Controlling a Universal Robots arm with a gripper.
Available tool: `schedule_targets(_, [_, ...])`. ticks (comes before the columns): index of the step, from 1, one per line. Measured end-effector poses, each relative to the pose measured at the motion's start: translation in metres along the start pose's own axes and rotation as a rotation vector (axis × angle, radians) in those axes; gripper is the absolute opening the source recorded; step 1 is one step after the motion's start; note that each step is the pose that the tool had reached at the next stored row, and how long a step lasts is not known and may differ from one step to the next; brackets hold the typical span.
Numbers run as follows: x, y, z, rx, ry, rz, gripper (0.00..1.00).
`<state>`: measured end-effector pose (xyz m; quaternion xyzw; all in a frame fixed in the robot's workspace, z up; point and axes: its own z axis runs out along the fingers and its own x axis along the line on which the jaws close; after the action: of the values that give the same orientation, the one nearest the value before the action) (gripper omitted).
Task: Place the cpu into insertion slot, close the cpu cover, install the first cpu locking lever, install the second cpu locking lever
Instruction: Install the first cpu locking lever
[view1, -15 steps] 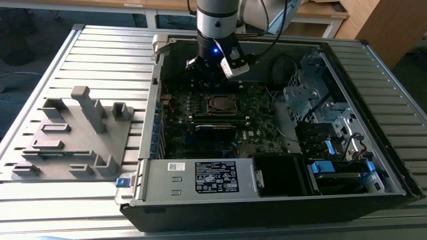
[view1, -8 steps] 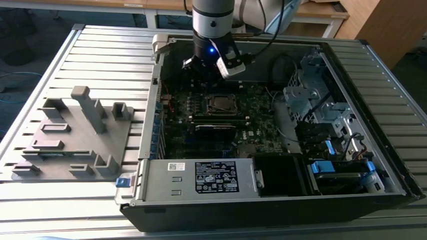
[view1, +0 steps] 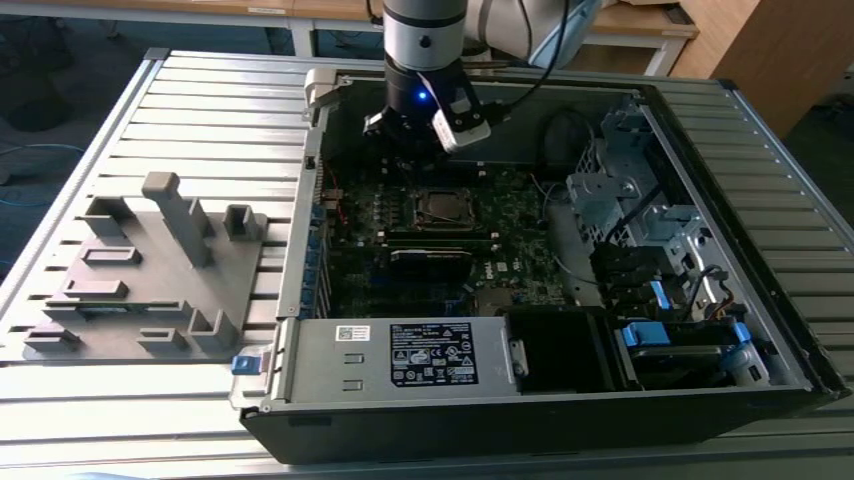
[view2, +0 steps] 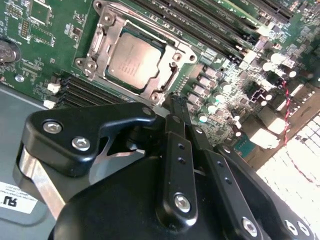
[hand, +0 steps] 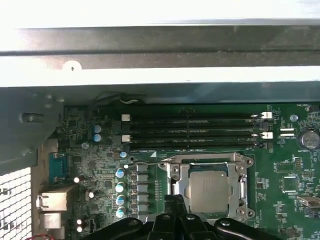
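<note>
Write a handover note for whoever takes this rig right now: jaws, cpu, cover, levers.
Gripper: jaws shut, holding nothing, tips close to the cpu cover.
The cpu sits in the insertion slot; the cpu cover is down over it.
Done: cpu placed, cover closed.
Left: locking levers; cannot tell whether either is latched.

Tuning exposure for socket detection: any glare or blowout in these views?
Second wrist view: vent grille blown white, cpu readable with mild sheen. First wrist view: case edge washed out, cpu clear. Exterior view: even light, motherboard dim.
</note>
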<state>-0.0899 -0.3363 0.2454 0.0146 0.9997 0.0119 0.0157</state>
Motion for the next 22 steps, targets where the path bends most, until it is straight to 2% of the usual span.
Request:
schedule_targets(7, [0.0159, -0.0005, -0.0003, -0.0005, -0.0175, 0.0, 0.11])
schedule_targets(11, [0.016, -0.0005, -0.0018, -0.0005, -0.0179, 0.0, 0.11])
schedule_targets(15, [0.0159, -0.0003, -0.0083, -0.0006, -0.0179, 0.0, 0.11])
schedule_targets(18, [0.0159, -0.0003, -0.0085, -0.0007, -0.0181, 0.0, 0.11])
schedule_targets(20, [0.0178, -0.0004, -0.0087, -0.0005, -0.0191, 0.0, 0.11])
schedule_targets(22, [0.0219, -0.0005, -0.0087, -0.0007, -0.0232, -0.001, 0.11])
